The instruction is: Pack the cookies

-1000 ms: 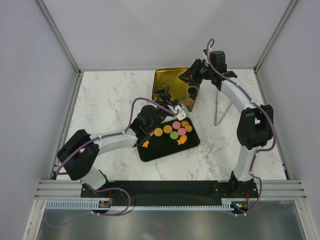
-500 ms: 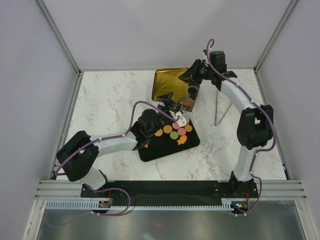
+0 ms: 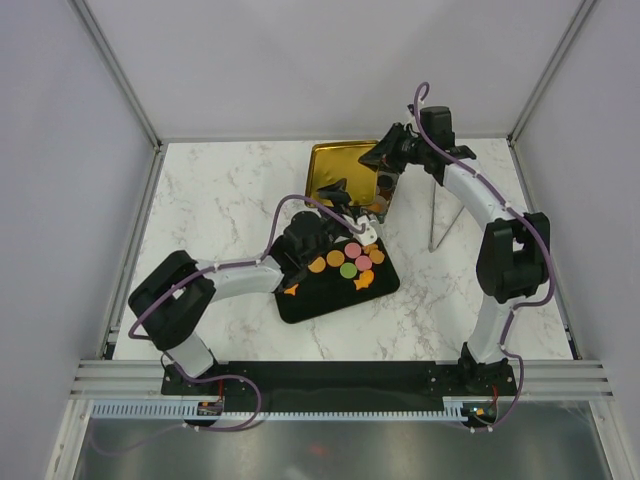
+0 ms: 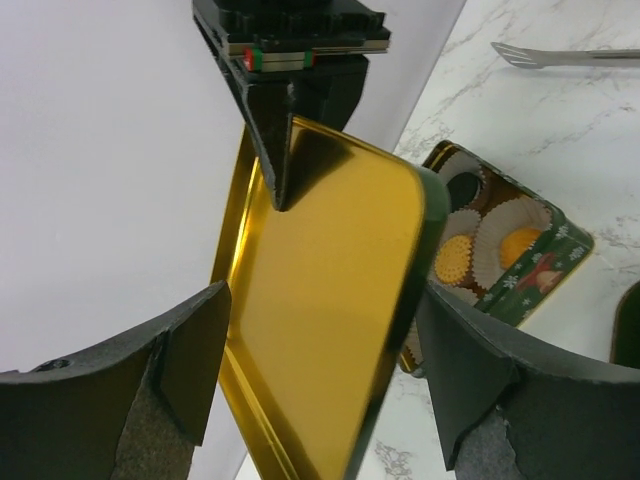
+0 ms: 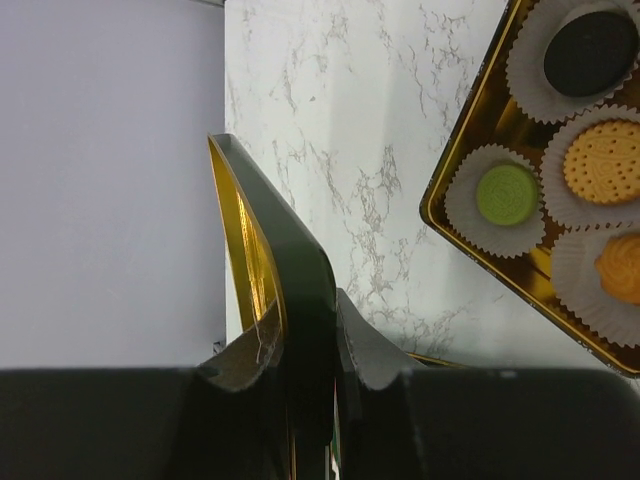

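Tin [image 4: 530, 285] partly behind gold lid [image 4: 320, 300]

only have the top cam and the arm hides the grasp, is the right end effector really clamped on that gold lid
observer: Yes. In the right wrist view the right end effector is shut on the gold lid, one finger on each face of its rim.
operator: and the left one
observer: In the left wrist view the left end effector is open, a finger on either side of the lid. I cannot tell if they touch it.
operator: anything in the tin yet
observer: The tin holds paper liners with a green cookie, a dark cookie, a tan cookie and an orange cookie.
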Controlling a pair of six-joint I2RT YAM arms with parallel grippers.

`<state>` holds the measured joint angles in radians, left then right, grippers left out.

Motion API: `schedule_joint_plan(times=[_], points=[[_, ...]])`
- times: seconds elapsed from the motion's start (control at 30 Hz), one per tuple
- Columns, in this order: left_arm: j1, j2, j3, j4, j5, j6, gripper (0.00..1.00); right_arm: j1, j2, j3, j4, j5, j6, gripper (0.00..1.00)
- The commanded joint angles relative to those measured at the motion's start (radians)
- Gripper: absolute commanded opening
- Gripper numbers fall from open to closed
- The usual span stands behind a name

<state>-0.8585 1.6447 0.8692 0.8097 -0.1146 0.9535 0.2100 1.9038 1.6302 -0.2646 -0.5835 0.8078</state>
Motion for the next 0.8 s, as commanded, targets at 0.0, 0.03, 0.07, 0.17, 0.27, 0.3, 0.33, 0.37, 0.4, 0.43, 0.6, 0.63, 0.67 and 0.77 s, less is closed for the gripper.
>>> schedule_joint_plan(times=[0.0,0.03,0.07,0.17,0.27,0.3,0.33,0.37,0.4,0.43,0.6,0.63,0.67,0.77], points=[[0.012,0.026,0.059,0.106,-0.029,0.065,0.81,-0.003,-0.072,-0.013,0.024,-0.015,0.005,0.0],[0.013,0.032,0.063,0.136,-0.039,0.085,0.81,-0.003,-0.078,-0.021,0.024,-0.016,0.004,0.0],[0.016,0.038,0.065,0.147,-0.043,0.096,0.79,-0.003,-0.084,-0.026,0.024,-0.015,0.002,0.0],[0.022,0.064,0.085,0.166,-0.046,0.126,0.73,-0.004,-0.095,-0.041,0.024,-0.015,0.002,0.0],[0.024,0.073,0.088,0.17,-0.031,0.149,0.62,-0.003,-0.1,-0.046,0.024,-0.013,0.002,0.01],[0.024,0.078,0.091,0.18,-0.037,0.157,0.6,-0.003,-0.098,-0.047,0.024,-0.013,0.004,0.01],[0.024,0.084,0.094,0.192,-0.042,0.165,0.57,-0.003,-0.098,-0.047,0.024,-0.018,0.005,0.01],[0.027,0.093,0.097,0.206,-0.046,0.172,0.54,-0.001,-0.098,-0.046,0.024,-0.019,0.004,0.01],[0.029,0.099,0.102,0.227,-0.054,0.179,0.52,-0.003,-0.1,-0.047,0.024,-0.021,0.004,0.01],[0.03,0.104,0.106,0.238,-0.057,0.185,0.49,-0.001,-0.101,-0.053,0.024,-0.024,0.004,0.01],[0.03,0.138,0.149,0.304,-0.094,0.199,0.37,-0.001,-0.112,-0.075,0.024,-0.018,-0.007,0.02],[0.032,0.139,0.157,0.312,-0.096,0.194,0.35,-0.001,-0.114,-0.078,0.024,-0.018,-0.007,0.02],[0.032,0.136,0.162,0.307,-0.092,0.186,0.31,-0.001,-0.115,-0.081,0.024,-0.019,-0.009,0.02],[0.032,0.13,0.177,0.278,-0.08,0.154,0.06,0.0,-0.117,-0.086,0.024,-0.012,-0.013,0.03]])
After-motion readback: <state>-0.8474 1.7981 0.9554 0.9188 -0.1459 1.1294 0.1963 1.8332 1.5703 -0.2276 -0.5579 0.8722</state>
